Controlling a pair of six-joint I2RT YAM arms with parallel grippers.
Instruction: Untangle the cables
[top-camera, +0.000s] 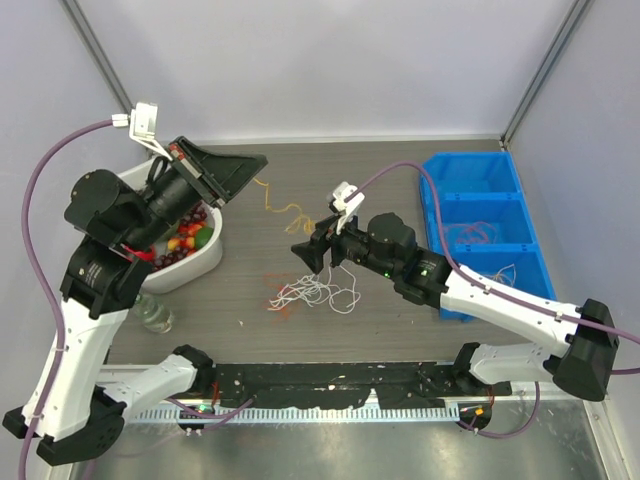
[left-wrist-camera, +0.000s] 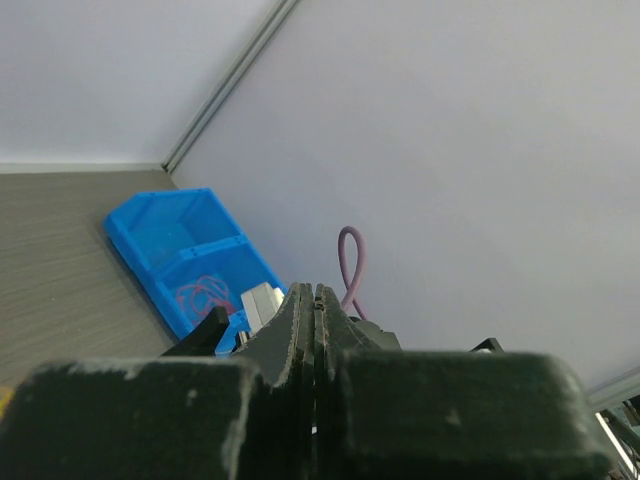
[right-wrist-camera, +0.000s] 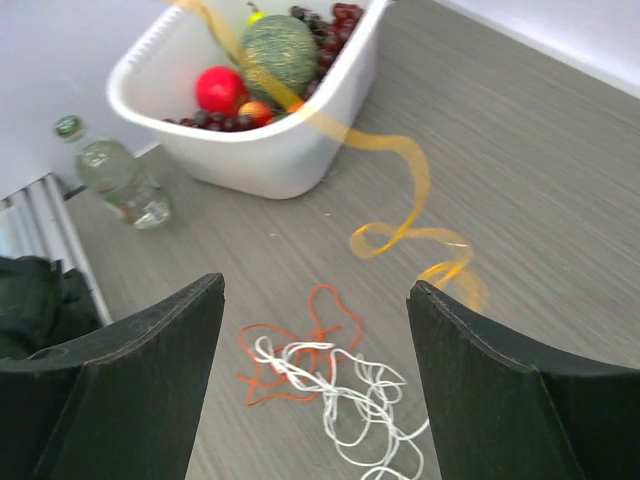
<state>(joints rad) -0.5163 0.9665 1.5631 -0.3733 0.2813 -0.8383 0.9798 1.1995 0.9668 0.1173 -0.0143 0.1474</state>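
My left gripper (top-camera: 256, 165) is raised over the table's left. Its jaws are pressed together in the left wrist view (left-wrist-camera: 315, 292). A thin yellow cable (top-camera: 283, 208) hangs from its tip in the air, and shows blurred in the right wrist view (right-wrist-camera: 405, 190). My right gripper (top-camera: 308, 256) is open, with the gap between its tips in the right wrist view (right-wrist-camera: 315, 300). It hovers well above a white cable (top-camera: 322, 293) tangled with an orange-red cable (top-camera: 279, 301). Both show between its fingers, the white (right-wrist-camera: 350, 390) and the orange-red (right-wrist-camera: 300, 335).
A white tub (top-camera: 200, 266) of fruit stands at the left, also in the right wrist view (right-wrist-camera: 250, 160). A small bottle (top-camera: 155, 315) lies by it. A blue bin (top-camera: 440, 170) at the right holds a red cord (top-camera: 470, 232) and a white cord (top-camera: 503, 272).
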